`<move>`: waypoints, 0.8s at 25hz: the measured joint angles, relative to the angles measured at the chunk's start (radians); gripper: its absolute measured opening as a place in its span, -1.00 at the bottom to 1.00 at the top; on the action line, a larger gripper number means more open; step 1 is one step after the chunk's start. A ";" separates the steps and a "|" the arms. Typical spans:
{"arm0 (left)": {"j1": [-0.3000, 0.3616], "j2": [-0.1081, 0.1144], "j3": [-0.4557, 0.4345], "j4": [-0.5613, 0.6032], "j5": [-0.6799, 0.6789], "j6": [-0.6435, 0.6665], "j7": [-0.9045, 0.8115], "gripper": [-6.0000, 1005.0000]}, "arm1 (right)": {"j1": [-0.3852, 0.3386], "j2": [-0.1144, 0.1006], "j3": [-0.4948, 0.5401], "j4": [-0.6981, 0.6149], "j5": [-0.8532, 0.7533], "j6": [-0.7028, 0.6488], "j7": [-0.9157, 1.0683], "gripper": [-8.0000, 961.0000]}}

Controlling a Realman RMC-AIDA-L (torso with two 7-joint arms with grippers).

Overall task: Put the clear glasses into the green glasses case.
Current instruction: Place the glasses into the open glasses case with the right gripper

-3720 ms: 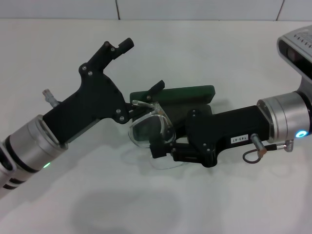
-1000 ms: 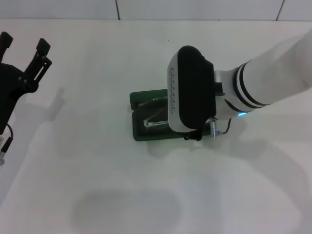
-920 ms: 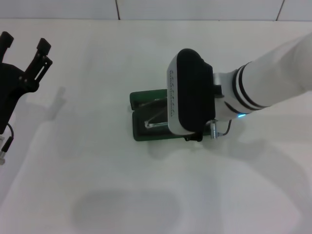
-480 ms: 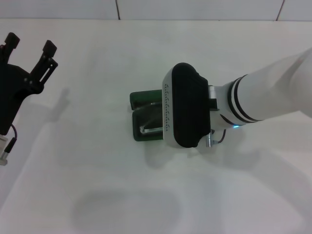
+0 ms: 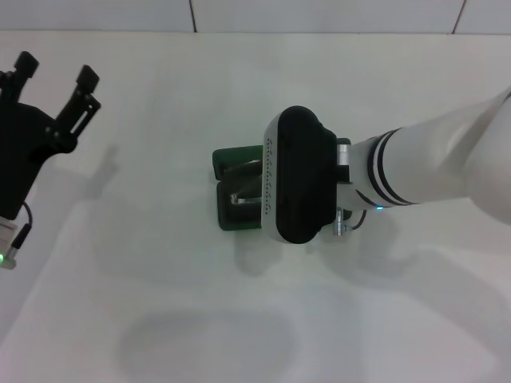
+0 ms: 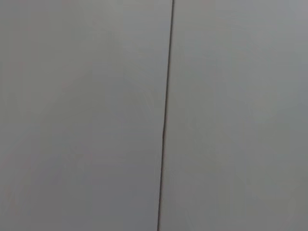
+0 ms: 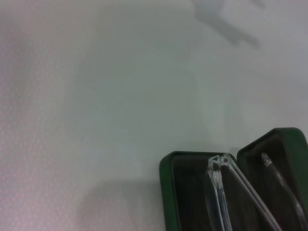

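1 green glasses case point(image 5: 236, 188) sat open mid-surface, lid up on its far side. 1 pair of clear glasses point(image 7: 234, 190) lay inside the case's dark tray, 1 arm tip resting against the lid's inner face. In the head view only a sliver of them point(image 5: 242, 198) showed.

2 arms in view. The right arm's wrist housing sat directly above the case and covered most of it; the right hand itself was hidden beneath, so I couldn't tell how its fingers stood. The right wrist view cut the case point(image 7: 168, 187) off at the frame edge.

Left hand point(image 5: 56, 70) was up at the far left, fingers spread, gripping nothing, well apart from the case. Left wrist view showed only a blank panel with 1 dark seam point(image 6: 166, 115).

White surface point(image 5: 160, 303) carried soft shadows.
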 joint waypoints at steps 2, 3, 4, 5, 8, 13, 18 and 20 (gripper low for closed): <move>0.000 0.000 0.000 0.002 0.017 0.000 0.001 0.74 | -0.001 0.000 -0.002 0.000 0.000 0.002 0.006 -0.66; 0.000 0.000 0.000 0.003 0.027 0.000 0.003 0.74 | -0.001 0.000 -0.003 0.002 0.000 0.002 0.006 -0.66; 0.000 0.000 0.000 0.003 0.031 0.000 0.004 0.74 | -0.002 0.000 -0.004 0.004 -0.001 0.002 0.007 -0.65; 0.000 -0.001 0.000 0.003 0.033 0.000 0.005 0.74 | -0.002 0.000 -0.004 0.005 -0.001 0.003 0.007 -0.65; 0.000 -0.001 0.000 0.004 0.034 0.000 0.004 0.74 | -0.002 0.000 -0.004 0.007 -0.001 0.010 0.007 -0.65; 0.000 -0.002 0.000 0.003 0.035 0.000 0.004 0.74 | -0.003 0.000 -0.001 0.011 -0.002 0.014 0.008 -0.64; 0.000 -0.002 0.000 0.003 0.036 -0.001 0.003 0.74 | -0.010 0.000 0.004 0.012 -0.002 0.015 0.009 -0.63; 0.000 -0.002 0.000 0.003 0.036 -0.001 0.003 0.74 | -0.011 0.000 0.004 0.013 -0.002 0.015 0.009 -0.63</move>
